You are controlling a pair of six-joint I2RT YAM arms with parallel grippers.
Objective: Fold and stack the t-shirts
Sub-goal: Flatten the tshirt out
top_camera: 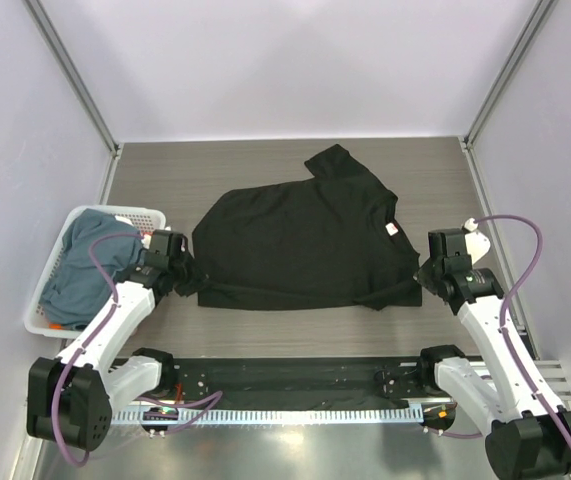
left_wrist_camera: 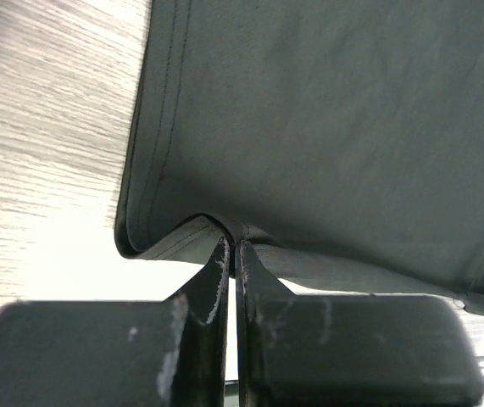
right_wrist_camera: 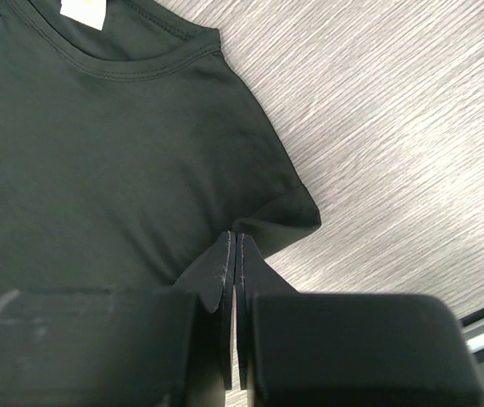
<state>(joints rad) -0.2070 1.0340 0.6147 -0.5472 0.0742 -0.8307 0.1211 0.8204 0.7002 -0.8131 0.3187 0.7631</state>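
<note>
The black t-shirt (top_camera: 300,240) lies partly folded across the middle of the table, one sleeve sticking out at the back, its white neck label (right_wrist_camera: 85,10) showing. My left gripper (top_camera: 190,273) is shut on the shirt's near-left hem corner (left_wrist_camera: 199,233), the cloth pinched between the fingertips. My right gripper (top_camera: 423,277) is shut on the shirt's near-right edge by the sleeve (right_wrist_camera: 284,208). A slate blue-grey t-shirt (top_camera: 90,265) lies crumpled in the basket, with a bit of orange cloth (top_camera: 55,324) beneath it.
The white lattice-sided basket (top_camera: 150,214) stands at the left edge of the table, close beside my left arm. Bare wood-grain table (top_camera: 445,180) lies behind and to the right of the shirt. A black rail (top_camera: 295,380) runs along the near edge.
</note>
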